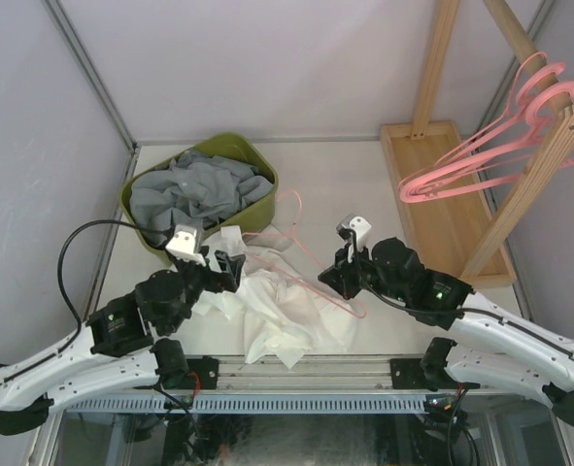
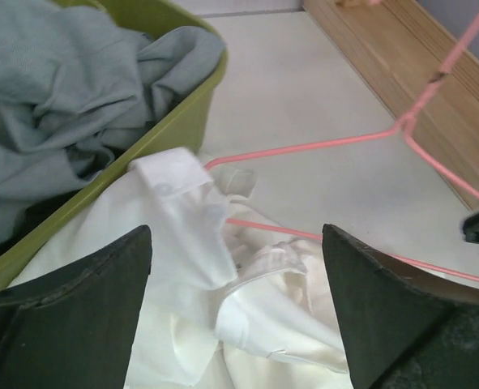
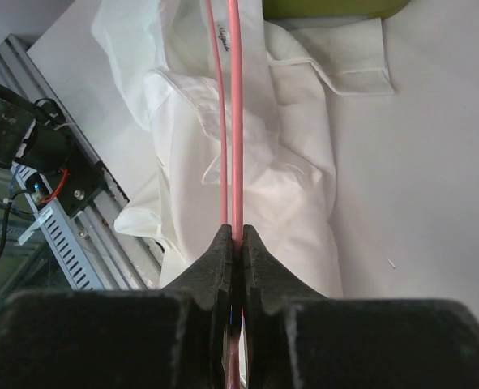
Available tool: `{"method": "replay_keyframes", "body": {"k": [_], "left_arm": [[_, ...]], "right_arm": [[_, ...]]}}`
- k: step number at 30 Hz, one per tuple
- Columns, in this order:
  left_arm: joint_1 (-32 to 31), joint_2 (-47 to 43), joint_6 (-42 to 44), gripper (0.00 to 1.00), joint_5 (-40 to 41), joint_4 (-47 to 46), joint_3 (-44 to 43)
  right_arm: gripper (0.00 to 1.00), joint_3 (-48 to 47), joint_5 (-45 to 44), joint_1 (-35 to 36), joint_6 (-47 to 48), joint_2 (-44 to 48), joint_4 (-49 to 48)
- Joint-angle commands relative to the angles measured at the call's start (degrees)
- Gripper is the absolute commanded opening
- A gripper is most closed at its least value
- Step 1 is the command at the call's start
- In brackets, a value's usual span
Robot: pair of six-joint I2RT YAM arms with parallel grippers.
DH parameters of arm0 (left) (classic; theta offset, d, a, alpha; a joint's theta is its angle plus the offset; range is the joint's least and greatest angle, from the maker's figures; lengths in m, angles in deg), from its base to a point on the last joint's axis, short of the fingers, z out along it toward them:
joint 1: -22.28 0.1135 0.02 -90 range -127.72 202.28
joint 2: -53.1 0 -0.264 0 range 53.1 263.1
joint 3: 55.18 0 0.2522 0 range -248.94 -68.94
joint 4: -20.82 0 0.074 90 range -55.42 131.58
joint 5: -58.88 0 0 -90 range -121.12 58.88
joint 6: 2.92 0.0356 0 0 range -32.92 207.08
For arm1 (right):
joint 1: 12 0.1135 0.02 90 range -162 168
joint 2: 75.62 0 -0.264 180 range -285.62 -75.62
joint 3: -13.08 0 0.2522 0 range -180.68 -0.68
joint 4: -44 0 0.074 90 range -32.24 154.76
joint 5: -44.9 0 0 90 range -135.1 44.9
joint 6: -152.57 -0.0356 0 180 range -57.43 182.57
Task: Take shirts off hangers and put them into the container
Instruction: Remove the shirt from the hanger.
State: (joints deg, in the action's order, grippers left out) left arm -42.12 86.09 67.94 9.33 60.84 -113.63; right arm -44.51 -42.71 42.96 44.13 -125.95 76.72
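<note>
Freeing limp white long-sleeved fabric shirt (image 1: 287, 311) from thin pink plastic hanger (image 3: 236, 121): not done, hanger wire runs into the cloth. Shirt lies crumpled on table (image 1: 364, 184) right under left gripper (image 2: 235, 243), jaws wide apart, holding nothing. Right gripper (image 3: 234, 243) clamped on hanger bar, shirt just past its tips. Olive-green rectangular plastic tub (image 1: 230, 142), fwd-left of left gripper, holds grey shirt (image 1: 194, 189). Empty pink hangers (image 1: 481, 160) on light wooden rack (image 1: 549, 170), well off to right gripper's right. Judging: approx. one shirt left to bin.
</note>
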Motion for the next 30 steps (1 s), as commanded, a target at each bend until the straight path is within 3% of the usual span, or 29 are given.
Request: {"method": "replay_keyframes", "body": {"k": [1, 6, 10, 13, 14, 17, 18, 24, 30], "left_arm": [[1.5, -2.0, -6.6, 0.89, 5.2, -2.0, 3.6], [6.9, 3.9, -10.9, 0.92, -1.7, -4.2, 3.1], [9.7, 10.9, -14.6, 0.72, -2.6, 1.3, 0.9], [9.8, 12.0, -13.6, 0.64, -1.8, 0.5, 3.0], [10.0, 11.9, -13.5, 0.56, -1.5, 0.3, 3.8], [11.1, 10.7, -15.2, 0.19, 0.7, 1.9, 4.9], [11.5, 9.9, -15.7, 0.15, 1.8, 2.6, 5.2], [13.4, 4.1, -16.3, 0.10, 4.3, 5.8, 7.5], [13.8, 2.6, -15.1, 0.10, -1.1, 3.6, 9.1]], "right_arm": [[0.00, -0.2, 1.0, -0.5, -0.2, 3.5, -3.5], [0.00, 0.0, 2.2, -0.4, 0.0, 3.5, -5.2], [0.00, 0.0, 2.7, -0.3, -1.1, 4.8, -6.0], [0.00, 0.0, 2.8, -0.3, -1.2, 7.1, -5.1], [0.00, 0.0, 2.9, -0.2, -0.9, 7.8, -4.8], [0.00, 0.0, 2.0, -0.3, 0.2, 10.1, -2.8], [0.00, 0.0, 1.0, -0.3, 0.6, 10.9, -1.9], [0.00, 0.0, -3.5, -0.8, 3.0, 17.9, 6.3], [0.00, 0.0, -6.5, -1.5, 2.8, 26.4, 9.6]]}}
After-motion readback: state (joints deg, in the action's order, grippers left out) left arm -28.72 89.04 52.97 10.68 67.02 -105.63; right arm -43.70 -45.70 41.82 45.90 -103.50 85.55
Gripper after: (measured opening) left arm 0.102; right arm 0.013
